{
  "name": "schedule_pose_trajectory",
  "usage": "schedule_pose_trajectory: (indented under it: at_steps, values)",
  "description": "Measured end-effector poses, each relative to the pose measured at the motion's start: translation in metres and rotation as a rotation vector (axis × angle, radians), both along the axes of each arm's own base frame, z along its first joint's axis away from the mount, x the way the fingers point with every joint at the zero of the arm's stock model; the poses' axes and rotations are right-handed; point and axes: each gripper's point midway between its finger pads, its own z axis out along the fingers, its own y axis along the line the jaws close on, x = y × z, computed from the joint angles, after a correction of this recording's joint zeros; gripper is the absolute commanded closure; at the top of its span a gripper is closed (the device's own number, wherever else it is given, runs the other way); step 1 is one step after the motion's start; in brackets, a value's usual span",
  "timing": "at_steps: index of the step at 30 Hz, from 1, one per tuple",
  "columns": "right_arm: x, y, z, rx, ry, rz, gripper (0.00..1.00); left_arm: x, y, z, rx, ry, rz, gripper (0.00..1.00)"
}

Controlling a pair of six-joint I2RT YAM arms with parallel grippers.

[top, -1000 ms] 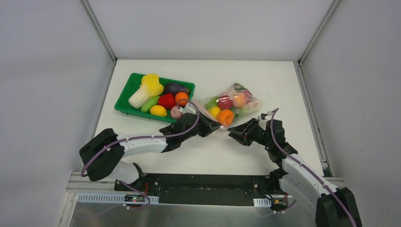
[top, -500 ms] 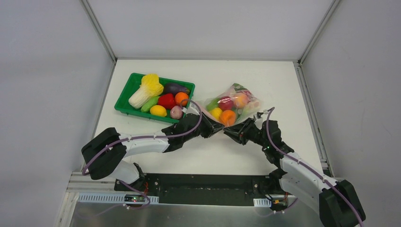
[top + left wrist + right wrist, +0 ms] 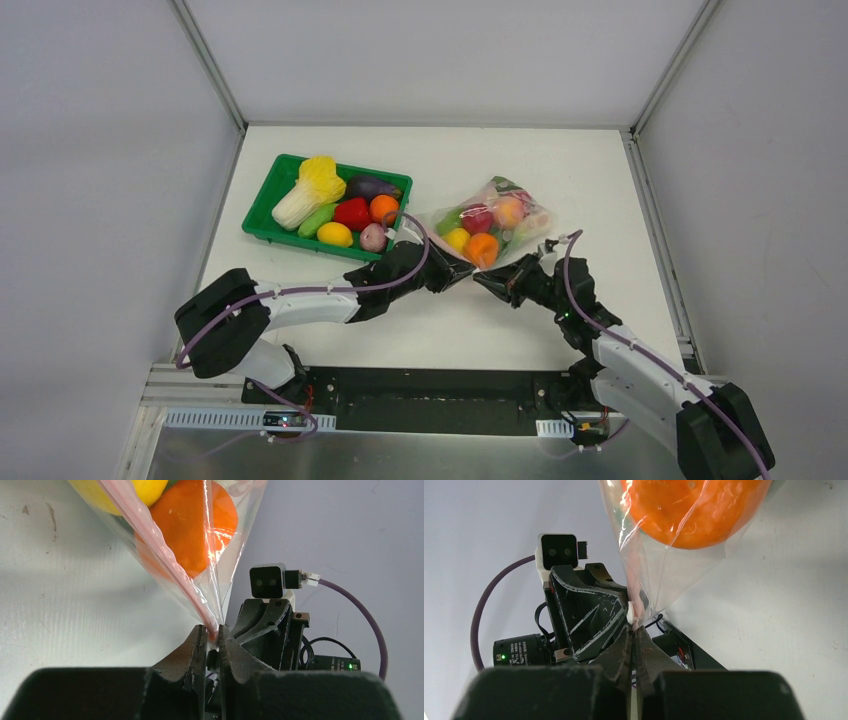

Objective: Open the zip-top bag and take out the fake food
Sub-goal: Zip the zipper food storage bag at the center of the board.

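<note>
Left gripper and right gripper meet tip to tip, each pinched narrow on the near corner of the zip-top bag. The bag sits near the middle of the table, fake food inside. Parting it likely means pulling left and right.

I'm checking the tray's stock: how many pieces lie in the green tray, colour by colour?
Yellow-white cabbage: 1
Green piece: 1
Red pepper: 1
Orange fruit: 1
Purple eggplant: 1
Yellow fruit: 1
Pinkish round piece: 1
Total in the green tray: 7
</note>
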Motion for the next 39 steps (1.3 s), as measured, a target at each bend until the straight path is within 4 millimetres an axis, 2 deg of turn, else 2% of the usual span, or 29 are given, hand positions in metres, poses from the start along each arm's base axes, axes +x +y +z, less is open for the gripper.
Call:
schedule_pose_trajectory:
  at_steps: [16, 24, 25, 28, 31, 34, 39]
  values:
    - [-0.011, -0.01, 0.005, -0.01, -0.034, -0.019, 1.0, 0.005, 0.007, 0.004, -0.021, -0.005, 0.007, 1.0]
    - [-0.009, -0.023, -0.005, -0.041, -0.013, -0.057, 1.0, 0.021, 0.024, 0.0, 0.009, -0.011, 0.06, 1.0]
    - [-0.009, -0.024, -0.007, -0.045, -0.005, -0.058, 1.0, 0.023, 0.026, 0.0, 0.012, -0.013, 0.065, 0.97]
    - [-0.01, -0.024, -0.009, -0.053, -0.003, -0.053, 1.0, 0.026, 0.028, 0.0, 0.017, -0.016, 0.07, 0.63]
    - [-0.01, -0.024, -0.012, -0.063, 0.002, -0.045, 1.0, 0.023, 0.026, -0.001, 0.019, -0.013, 0.045, 0.43]
    - [-0.012, -0.023, -0.015, -0.07, 0.012, -0.034, 1.0, 0.017, 0.015, 0.004, 0.001, -0.002, 0.005, 0.33]
    - [-0.012, -0.023, -0.02, -0.081, 0.024, -0.025, 1.0, 0.0, -0.008, 0.008, -0.019, 0.019, -0.066, 0.34]
